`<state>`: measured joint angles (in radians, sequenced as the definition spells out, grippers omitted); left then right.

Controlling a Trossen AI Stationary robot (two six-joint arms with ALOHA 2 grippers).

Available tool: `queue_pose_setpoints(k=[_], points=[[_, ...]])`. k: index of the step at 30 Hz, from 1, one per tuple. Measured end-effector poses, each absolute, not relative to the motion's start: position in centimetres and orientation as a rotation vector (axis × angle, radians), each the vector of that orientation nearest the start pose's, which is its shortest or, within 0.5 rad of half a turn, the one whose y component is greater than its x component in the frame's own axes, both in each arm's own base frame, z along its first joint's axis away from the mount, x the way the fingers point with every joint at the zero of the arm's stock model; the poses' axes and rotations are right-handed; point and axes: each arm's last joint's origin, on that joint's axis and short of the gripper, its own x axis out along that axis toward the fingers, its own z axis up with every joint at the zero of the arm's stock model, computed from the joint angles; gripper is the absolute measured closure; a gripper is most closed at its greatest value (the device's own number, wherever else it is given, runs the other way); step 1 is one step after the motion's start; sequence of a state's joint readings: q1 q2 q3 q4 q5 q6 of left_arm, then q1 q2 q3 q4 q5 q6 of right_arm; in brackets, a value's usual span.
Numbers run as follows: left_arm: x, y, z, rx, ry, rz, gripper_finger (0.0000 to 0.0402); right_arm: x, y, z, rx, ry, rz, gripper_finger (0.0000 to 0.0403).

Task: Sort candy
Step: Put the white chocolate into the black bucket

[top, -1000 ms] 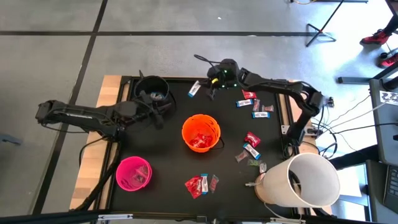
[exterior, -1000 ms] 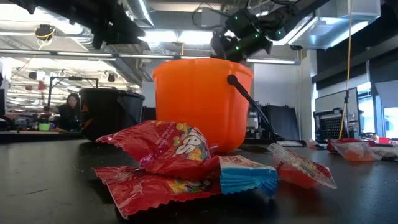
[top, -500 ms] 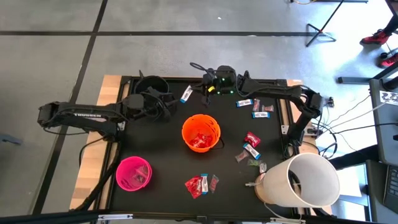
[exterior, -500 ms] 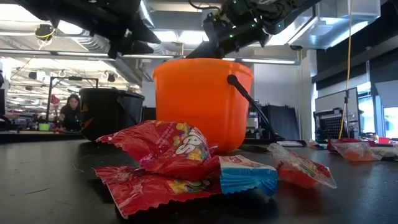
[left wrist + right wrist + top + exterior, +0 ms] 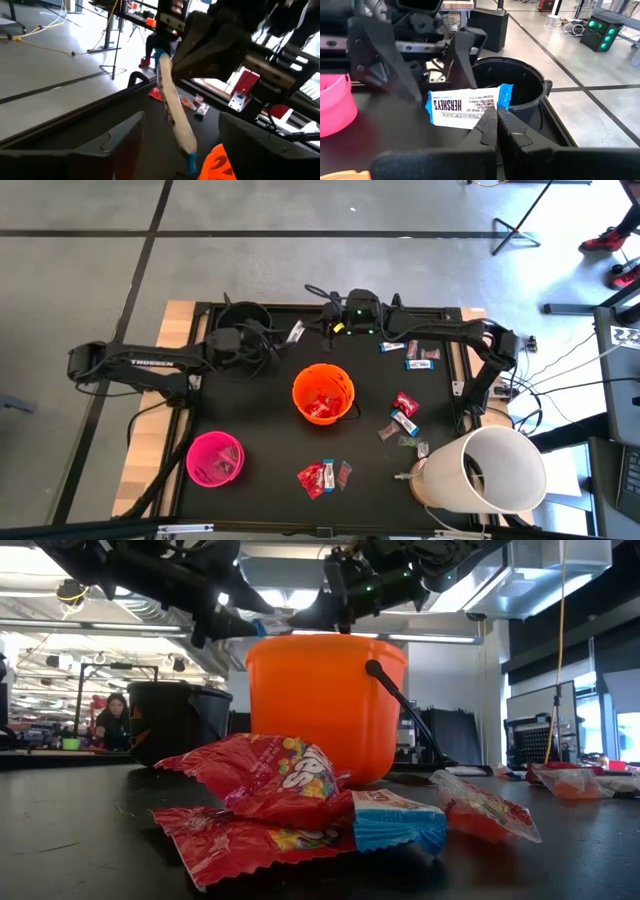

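right hand (image 5: pixel 496 117) is pinched shut on the edge of a blue-and-white bar (image 5: pixel 468 108), held in the air at the far side of the counter (image 5: pixel 260 415), just right of the black bucket (image 5: pixel 243 320). left hand (image 5: pixel 268 348) is seen facing it with its fingers (image 5: pixel 461 55) spread wide on either side of the bar, not closed on it. the bar is white with dark lettering and crimped blue ends. inside the orange bucket (image 5: pixel 323 393), at the counter's middle, red packets are seen. a pink bucket (image 5: pixel 214 457) is set at the near left. more candy is scattered over the black surface: blue-and-white bars (image 5: pixel 420 358) at the far right, red packets and bars (image 5: pixel 402 415) at the right, and a small heap of red packets (image 5: pixel 322 476) at the near edge. a large white bucket (image 5: pixel 485 470) stands upright at the near right corner. beyond the counter a grey floor with dark lines is seen, and in the low view a lit workshop with a person (image 5: pixel 110 718) seated far off at the left.
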<state>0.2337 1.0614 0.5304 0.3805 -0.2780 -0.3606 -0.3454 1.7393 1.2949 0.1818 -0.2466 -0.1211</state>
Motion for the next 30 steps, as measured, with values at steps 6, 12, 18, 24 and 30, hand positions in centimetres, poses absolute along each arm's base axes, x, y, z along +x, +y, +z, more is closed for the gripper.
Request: queue_pose_setpoints(k=[6,12,18,24,30], points=[[22.31,6.13,24.12,-0.36,0.087,0.539,0.0161,38.23,-13.03,28.8,-0.044,0.254,-0.082,0.0402],[22.54,6.18,23.75,-0.361,0.104,0.542,0.0211,38.24,-13.01,28.8,-0.043,0.253,-0.074,0.0402],[22.54,6.18,23.74,-0.346,0.109,0.541,0.0277,38.24,-13.01,28.8,-0.039,0.253,-0.075,0.0402],[22.54,6.18,23.74,-0.342,0.109,0.54,0.0333,38.23,-13.01,28.78,-0.034,0.255,-0.076,0.0402],[22.53,6.19,23.7,-0.332,0.116,0.545,0.0374,38.18,-13.03,28.64,-0.029,0.269,-0.076,0.0402]])
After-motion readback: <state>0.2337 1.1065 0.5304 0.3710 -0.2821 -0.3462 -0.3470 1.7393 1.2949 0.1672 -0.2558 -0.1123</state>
